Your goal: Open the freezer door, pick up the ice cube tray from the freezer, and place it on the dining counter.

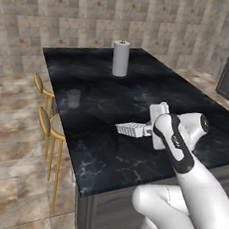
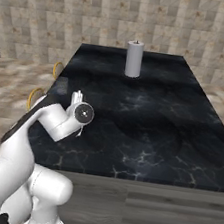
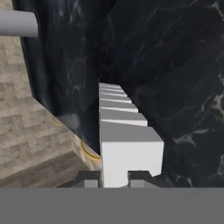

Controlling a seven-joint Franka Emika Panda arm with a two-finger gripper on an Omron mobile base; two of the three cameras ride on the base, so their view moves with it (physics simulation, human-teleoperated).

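At frame centre in the left base view, the end effector (image 1: 147, 130) is clenched on one end of the ice cube tray (image 1: 131, 130), holding it low over the dining worktop (image 1: 97, 155). The placing step is in hand; next it likely needs lowering the tray flat onto the marble and letting go. Farther back, toward the upper middle, a paper towel roll (image 1: 121, 58) stands well apart.

ice cube tray (image 1: 131, 129): pale, ridged cells, lying level at frame centre, low over the marble.
dining counter (image 1: 103, 97): glossy black, white-veined, fills mid-frame.
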